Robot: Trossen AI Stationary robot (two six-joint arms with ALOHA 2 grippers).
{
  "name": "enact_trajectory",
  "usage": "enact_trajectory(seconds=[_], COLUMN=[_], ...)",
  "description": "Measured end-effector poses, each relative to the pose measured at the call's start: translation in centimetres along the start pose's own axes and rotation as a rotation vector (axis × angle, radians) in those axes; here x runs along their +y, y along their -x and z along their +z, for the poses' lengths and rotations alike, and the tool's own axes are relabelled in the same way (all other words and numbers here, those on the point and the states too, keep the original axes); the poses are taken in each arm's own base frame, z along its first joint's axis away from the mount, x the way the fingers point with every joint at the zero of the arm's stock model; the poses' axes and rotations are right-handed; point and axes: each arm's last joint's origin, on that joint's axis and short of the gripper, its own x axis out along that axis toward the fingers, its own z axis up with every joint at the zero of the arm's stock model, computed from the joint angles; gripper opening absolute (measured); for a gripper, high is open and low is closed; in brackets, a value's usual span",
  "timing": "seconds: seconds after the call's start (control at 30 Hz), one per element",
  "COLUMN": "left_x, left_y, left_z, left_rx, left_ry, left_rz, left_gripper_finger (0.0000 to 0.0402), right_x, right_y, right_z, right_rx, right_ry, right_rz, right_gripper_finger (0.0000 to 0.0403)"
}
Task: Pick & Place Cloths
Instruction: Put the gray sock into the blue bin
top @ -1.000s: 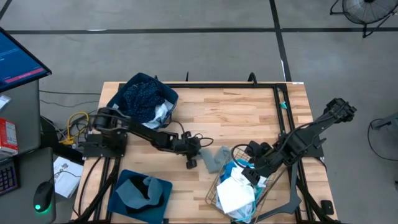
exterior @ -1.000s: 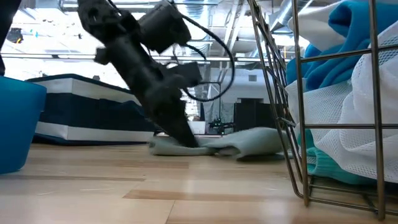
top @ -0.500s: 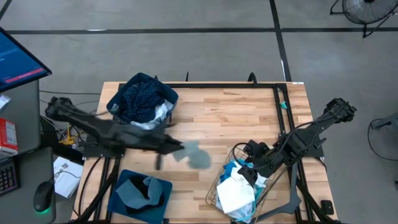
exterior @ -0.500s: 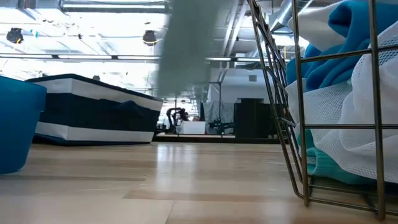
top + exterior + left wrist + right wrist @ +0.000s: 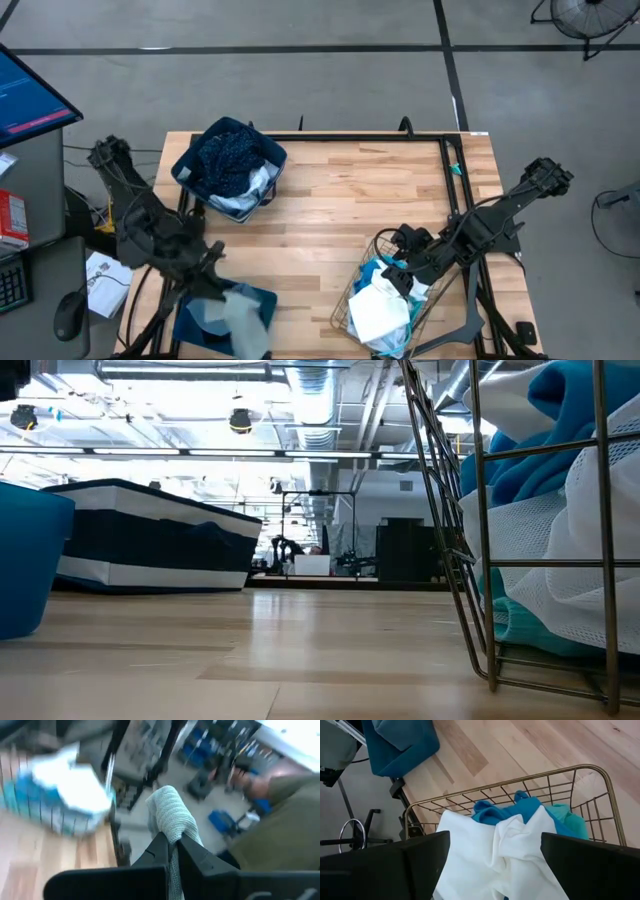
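- High view: the left gripper (image 5: 212, 285) hung over the table's front-left corner, just above the near fabric bin (image 5: 192, 322), its fingers clamped on a grey cloth (image 5: 243, 312) that dangled over the bin's opening.
- The left wrist view showed the same grey cloth (image 5: 170, 815) pinched between the two closed dark fingers (image 5: 159, 851), its ribbed fold standing up past the tips.
- Inside that near bin lay a grey-blue cloth (image 5: 208, 313), partly hidden by the hanging one.
- A second fabric bin (image 5: 183, 167) sat at the back-left of the table (image 5: 360, 200), holding a navy dotted cloth (image 5: 228, 155) heaped over a pale blue-white cloth (image 5: 252, 187).
- The right gripper (image 5: 405, 272) rested over the wire basket (image 5: 345, 303) at the front-right, its fingers spread wide and holding nothing.
- In the basket a white cloth (image 5: 485, 855) lay on top of a bright cyan cloth (image 5: 517, 810), the two touching; both also filled the basket's side in the low view.
- The middle of the table was bare wood.
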Motion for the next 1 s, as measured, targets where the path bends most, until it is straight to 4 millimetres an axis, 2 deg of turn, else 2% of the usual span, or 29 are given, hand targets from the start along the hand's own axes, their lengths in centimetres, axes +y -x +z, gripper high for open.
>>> enact_trajectory(seconds=[0.1, 0.2, 0.4, 0.57, 0.77, 1.0], left_x=[0.1, 0.8, 3.1, 3.8, 3.5, 3.4], left_y=[0.4, 0.8, 1.8, 2.3, 0.4, -3.1], left_z=[-1.4, -2.6, -3.8, -4.4, -6.0, -10.3], left_rx=[0.107, 0.167, 0.152, 0.176, 0.298, 0.577], left_ry=[0.061, 0.095, 0.1, 0.115, 0.111, 0.076], left_rz=[0.044, 0.176, 0.49, 0.58, 0.603, 0.67], left_gripper_finger=[0.0, 0.0, 0.0, 0.0, 0.0, 0.0], right_x=[0.0, 0.0, 0.0, 0.0, 0.0, 0.0], right_y=[0.0, 0.0, 0.0, 0.0, 0.0, 0.0], right_z=[0.0, 0.0, 0.0, 0.0, 0.0, 0.1], right_rx=[0.0, 0.0, 0.0, -0.001, -0.001, -0.022], right_ry=[0.0, 0.0, 0.0, 0.003, 0.011, 0.029], right_rz=[0.0, 0.0, -0.001, -0.001, -0.001, -0.008], right_gripper_finger=[0.0306, 0.0306, 0.0306, 0.0306, 0.0306, 0.0306])
